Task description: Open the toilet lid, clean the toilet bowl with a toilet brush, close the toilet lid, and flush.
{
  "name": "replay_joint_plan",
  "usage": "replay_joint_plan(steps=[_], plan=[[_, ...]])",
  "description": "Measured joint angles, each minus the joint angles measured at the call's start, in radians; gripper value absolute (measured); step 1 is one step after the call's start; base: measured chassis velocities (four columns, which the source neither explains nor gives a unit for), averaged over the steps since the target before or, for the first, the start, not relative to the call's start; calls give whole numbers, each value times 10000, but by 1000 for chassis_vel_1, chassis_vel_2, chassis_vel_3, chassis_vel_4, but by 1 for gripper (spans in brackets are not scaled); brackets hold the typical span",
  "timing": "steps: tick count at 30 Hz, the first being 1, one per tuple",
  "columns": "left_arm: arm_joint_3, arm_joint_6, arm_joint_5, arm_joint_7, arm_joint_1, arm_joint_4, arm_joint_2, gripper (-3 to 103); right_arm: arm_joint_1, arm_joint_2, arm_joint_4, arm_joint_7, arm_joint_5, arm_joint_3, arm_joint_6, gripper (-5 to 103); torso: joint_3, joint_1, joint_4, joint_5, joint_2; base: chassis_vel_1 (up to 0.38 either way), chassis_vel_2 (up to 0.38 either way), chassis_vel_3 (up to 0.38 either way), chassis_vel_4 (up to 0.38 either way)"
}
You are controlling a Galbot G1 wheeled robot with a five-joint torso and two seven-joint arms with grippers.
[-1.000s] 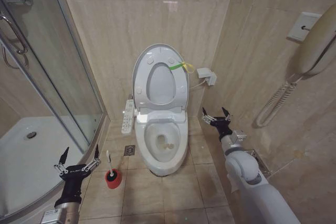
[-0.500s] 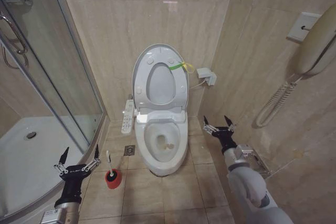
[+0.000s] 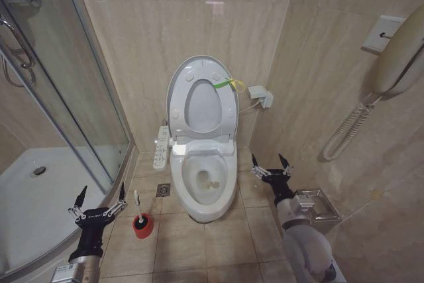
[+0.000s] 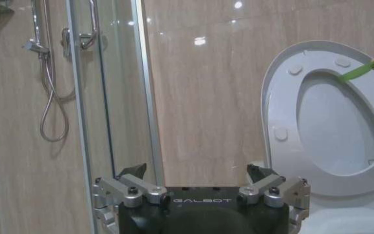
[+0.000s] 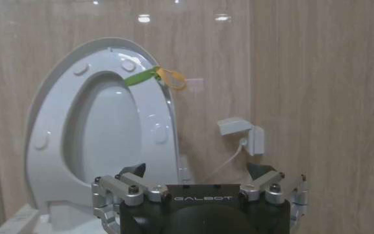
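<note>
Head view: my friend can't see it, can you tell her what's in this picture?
A white toilet bowl stands against a beige tiled wall with its toilet lid raised upright. The left hand hangs open near the toilet brush in its red holder; the right hand is open beside the bowl. A glass shower door stands to the left.

Head view looks down from above; both wrist views face the wall, sharing the toilet lid (image 3: 201,97).

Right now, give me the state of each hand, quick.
Left hand: open, holding nothing, low beside the toilet brush.
Right hand: open, holding nothing, to the right of the toilet bowl.
</note>
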Motion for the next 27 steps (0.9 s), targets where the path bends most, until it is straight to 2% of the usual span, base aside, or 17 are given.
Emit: replay_joint_plan(steps=[8,27], plan=[[0,0,0,0,0,0,0,100,-192,227,195,-198,-93,-251,82,100,0,0,0,1,0,0,0,0,0],[0,0,0,0,0,0,0,100,-1,178,238,-255,158,-214,-106,100,0,0,1,2,0,0,0,0,0]])
